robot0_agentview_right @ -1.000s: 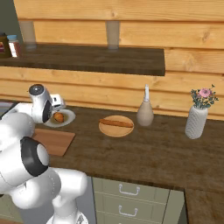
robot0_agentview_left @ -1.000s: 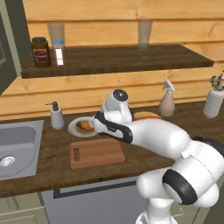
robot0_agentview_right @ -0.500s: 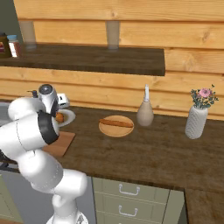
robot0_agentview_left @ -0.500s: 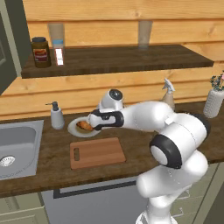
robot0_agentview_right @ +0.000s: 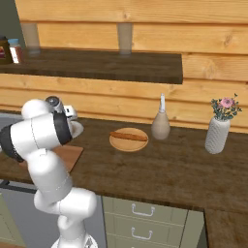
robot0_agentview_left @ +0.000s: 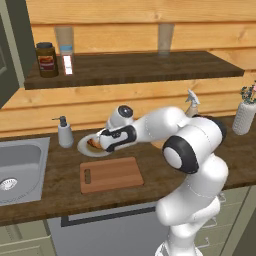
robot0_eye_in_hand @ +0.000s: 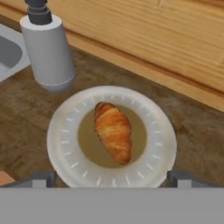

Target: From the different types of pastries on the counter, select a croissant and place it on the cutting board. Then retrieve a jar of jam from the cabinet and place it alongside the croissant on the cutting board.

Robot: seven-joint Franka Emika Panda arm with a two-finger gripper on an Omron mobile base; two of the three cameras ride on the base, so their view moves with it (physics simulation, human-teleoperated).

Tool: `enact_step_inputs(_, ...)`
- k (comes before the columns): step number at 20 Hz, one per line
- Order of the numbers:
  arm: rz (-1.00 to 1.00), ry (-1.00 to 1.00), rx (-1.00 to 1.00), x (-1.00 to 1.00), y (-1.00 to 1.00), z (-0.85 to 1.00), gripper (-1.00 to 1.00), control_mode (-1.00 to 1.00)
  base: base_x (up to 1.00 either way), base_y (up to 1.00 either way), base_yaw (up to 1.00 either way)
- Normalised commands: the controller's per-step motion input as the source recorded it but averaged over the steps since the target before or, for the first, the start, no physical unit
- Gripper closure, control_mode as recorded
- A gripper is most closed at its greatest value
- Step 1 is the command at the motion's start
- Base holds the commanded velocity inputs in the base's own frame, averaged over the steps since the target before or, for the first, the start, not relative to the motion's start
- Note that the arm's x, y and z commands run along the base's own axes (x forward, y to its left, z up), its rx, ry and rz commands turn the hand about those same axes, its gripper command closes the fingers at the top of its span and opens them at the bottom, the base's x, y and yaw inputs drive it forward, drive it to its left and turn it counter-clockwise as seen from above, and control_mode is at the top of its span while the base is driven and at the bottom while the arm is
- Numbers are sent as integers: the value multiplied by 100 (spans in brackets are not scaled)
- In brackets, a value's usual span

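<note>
Arm stretched forward-left, elbow bent, gripper (robot0_eye_in_hand: 112, 178) low, fingers (robot0_eye_in_hand: 41, 178) spread wide, holding nothing.

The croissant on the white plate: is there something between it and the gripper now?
Nothing visible does. In the hand view the croissant lies bare in the middle of its plate, with the gripper open and aimed at it. The soap dispenser stands beyond the plate, off to one side.

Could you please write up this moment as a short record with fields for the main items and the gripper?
croissant: lying on a white plate, not gripped
gripper: open, hovering above the plate
cutting board: bare, on the counter in front of the plate
soap dispenser: upright beside the plate, by the sink
baguette stick: on a round wooden plate
</note>
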Motion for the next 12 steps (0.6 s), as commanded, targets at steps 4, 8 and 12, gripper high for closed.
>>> enact_step_inputs(4,0,0,0,35,12,-26,-100,-100,0,0,0)
enact_step_inputs(8,0,0,0,41,15,-30,-100,-100,0,0,0)
enact_step_inputs(12,0,0,0,34,20,-32,-100,-100,0,0,0)
